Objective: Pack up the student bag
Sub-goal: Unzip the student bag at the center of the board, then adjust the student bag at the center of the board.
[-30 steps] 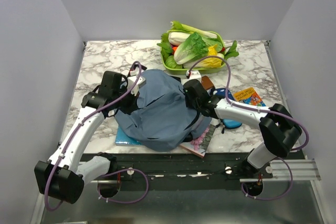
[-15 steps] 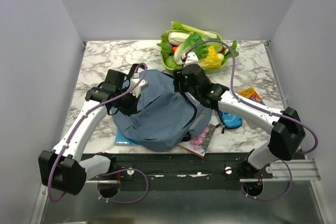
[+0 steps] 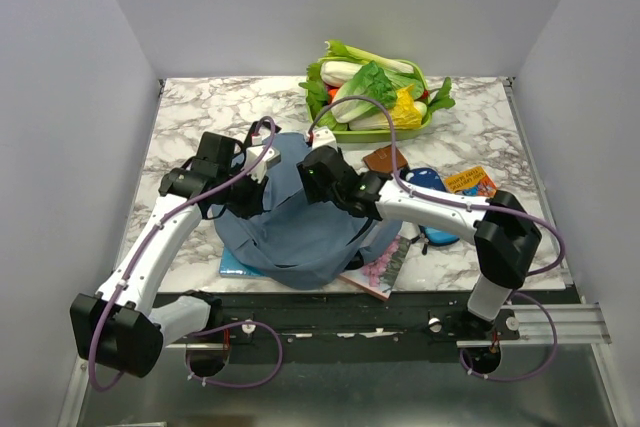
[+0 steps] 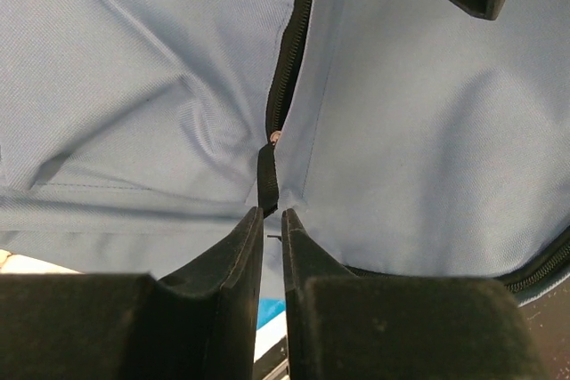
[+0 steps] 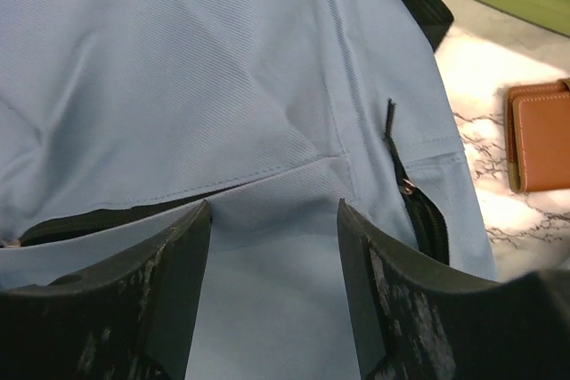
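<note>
The student bag (image 3: pixel 300 232), a rounded grey-blue backpack, lies in the middle of the table near the front edge. My left gripper (image 3: pixel 260 175) is at the bag's upper left. In the left wrist view its jaws (image 4: pixel 272 213) stand open by a narrow gap, and the end of a black zipper pull tab (image 4: pixel 266 175) sits at their tips, with the zipper (image 4: pixel 289 51) running up from it. My right gripper (image 3: pixel 318 175) hovers over the top of the bag. It is open (image 5: pixel 272 206), with a raised fold of bag fabric (image 5: pixel 178 68) between and below its jaws and a second zipper (image 5: pixel 419 206) to its right.
A green tray (image 3: pixel 345 133) of vegetables stands behind the bag. A brown wallet (image 3: pixel 384 159), a blue pencil case (image 3: pixel 440 232) and a colourful book (image 3: pixel 472 183) lie to the right. Books (image 3: pixel 385 269) stick out from under the bag's front.
My right arm swung left from the bag's right side to its top and its jaws opened wide. The left jaws parted slightly around the pull tab.
</note>
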You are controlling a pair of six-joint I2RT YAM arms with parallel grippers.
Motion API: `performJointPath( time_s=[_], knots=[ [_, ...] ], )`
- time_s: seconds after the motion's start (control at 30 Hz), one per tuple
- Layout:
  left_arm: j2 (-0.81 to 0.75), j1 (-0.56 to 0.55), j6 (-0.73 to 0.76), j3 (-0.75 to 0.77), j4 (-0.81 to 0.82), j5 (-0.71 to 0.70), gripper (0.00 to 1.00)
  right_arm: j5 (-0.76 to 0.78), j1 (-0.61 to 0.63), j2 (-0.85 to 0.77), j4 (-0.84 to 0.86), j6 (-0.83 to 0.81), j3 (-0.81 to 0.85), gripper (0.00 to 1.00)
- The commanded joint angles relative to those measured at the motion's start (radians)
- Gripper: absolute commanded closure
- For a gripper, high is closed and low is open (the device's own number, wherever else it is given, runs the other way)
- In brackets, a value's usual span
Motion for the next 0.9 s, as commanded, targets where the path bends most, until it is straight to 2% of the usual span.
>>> performJointPath(
  time_s=[0.0,0.17,0.27,0.3,0.33,0.4,0.63,0.87],
  knots=[
    [-0.014,0.006,-0.027,0.015,0.024,-0.025,0.79,0.044,-0.001,-0.020,0.002,0.038,-0.069,0.35],
    [0.006,0.006,-0.046,0.038,0.049,-0.067,0.78,0.026,0.001,-0.053,0.033,0.072,-0.156,0.39],
    [0.031,0.006,-0.066,0.071,0.084,-0.096,0.60,0.017,-0.001,-0.066,0.051,0.092,-0.207,0.41],
    [0.041,0.006,-0.074,0.084,0.105,-0.099,0.48,0.011,-0.001,-0.068,0.060,0.097,-0.217,0.42],
    [0.066,0.004,-0.085,0.111,0.113,-0.097,0.43,0.009,-0.001,-0.070,0.067,0.103,-0.239,0.43],
    [0.096,-0.015,-0.088,0.136,0.153,-0.105,0.39,0.004,0.001,-0.076,0.085,0.114,-0.260,0.43],
    [0.283,-0.150,-0.088,0.173,0.289,-0.188,0.39,-0.035,-0.001,-0.149,0.180,0.141,-0.368,0.44],
    [0.367,-0.253,-0.057,0.122,0.362,-0.246,0.43,-0.088,0.001,-0.226,0.294,0.140,-0.466,0.44]
  ],
)
